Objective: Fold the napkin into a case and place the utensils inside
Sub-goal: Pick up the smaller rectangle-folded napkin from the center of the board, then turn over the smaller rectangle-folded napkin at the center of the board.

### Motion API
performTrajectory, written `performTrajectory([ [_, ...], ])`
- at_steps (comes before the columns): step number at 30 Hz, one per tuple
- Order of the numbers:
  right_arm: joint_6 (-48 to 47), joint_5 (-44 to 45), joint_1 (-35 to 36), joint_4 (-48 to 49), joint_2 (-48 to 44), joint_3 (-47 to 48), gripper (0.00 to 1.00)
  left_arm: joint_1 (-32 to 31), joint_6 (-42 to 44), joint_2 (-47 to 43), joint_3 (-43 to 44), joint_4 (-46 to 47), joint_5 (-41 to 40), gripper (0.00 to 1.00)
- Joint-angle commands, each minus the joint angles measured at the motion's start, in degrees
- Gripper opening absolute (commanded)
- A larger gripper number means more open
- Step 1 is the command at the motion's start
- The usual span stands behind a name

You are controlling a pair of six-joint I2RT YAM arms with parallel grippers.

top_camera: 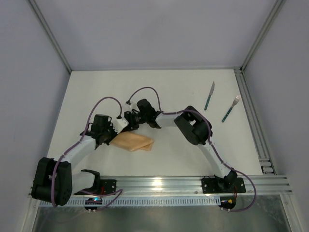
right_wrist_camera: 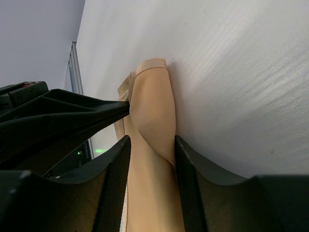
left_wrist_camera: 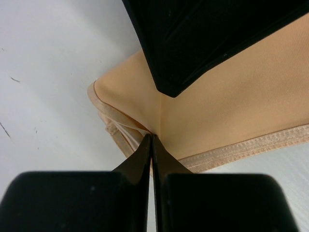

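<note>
The peach-orange napkin (top_camera: 135, 142) lies folded into a small bundle on the table's near left. My left gripper (top_camera: 115, 131) is at its left end, its jaws closed on the cloth's folded corner (left_wrist_camera: 152, 137); the napkin (left_wrist_camera: 231, 101) spreads out beyond the tips. My right gripper (top_camera: 129, 120) comes in from above the same end. Its jaws stand apart with a fold of the napkin (right_wrist_camera: 154, 111) between them (right_wrist_camera: 152, 139). The knife (top_camera: 209, 95) and the fork (top_camera: 231, 108), both with teal handles, lie untouched at the far right.
The right gripper's black finger (left_wrist_camera: 193, 43) hangs close over the left gripper's tips. A metal rail (top_camera: 159, 183) runs along the near edge. Enclosure walls and a side rail (top_camera: 253, 121) bound the white table (top_camera: 169, 87).
</note>
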Motion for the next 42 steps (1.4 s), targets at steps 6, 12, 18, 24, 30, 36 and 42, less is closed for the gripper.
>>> performTrajectory([
  [6, 0.15, 0.72, 1.38, -6.14, 4.55, -0.36, 0.44, 0.12, 0.79, 0.5, -0.69, 2.08, -0.02, 0.0],
  [12, -0.29, 0.54, 1.82, -6.76, 5.43, 0.25, 0.31, 0.03, 0.79, 0.15, -0.87, 2.25, -0.11, 0.0],
  [18, -1.25, 1.24, 2.08, -5.8, 3.24, -1.24, 0.04, 0.12, 0.62, -0.2, -1.13, 2.43, -0.2, 0.0],
  [24, -5.55, 6.95, 1.99, -9.21, -3.77, -4.49, 0.04, 0.12, -3.77, -2.84, 4.65, -4.66, 2.35, 0.23],
  [30, -12.15, 16.0, 1.47, -17.56, -12.75, -7.21, 0.04, 0.21, -10.89, -4.33, 16.67, -20.75, 7.27, 0.3],
  [36, -16.19, 23.56, -0.81, -24.85, -18.9, -9.94, 0.04, 0.21, -11.0, -8.98, 23.47, -32.79, 3.07, 0.31],
  [42, -19.27, 29.19, -3.36, -28.2, -24.79, -13.98, 0.04, 0.21, -10.63, -11.8, 22.51, -34.74, -3.1, 0.31],
])
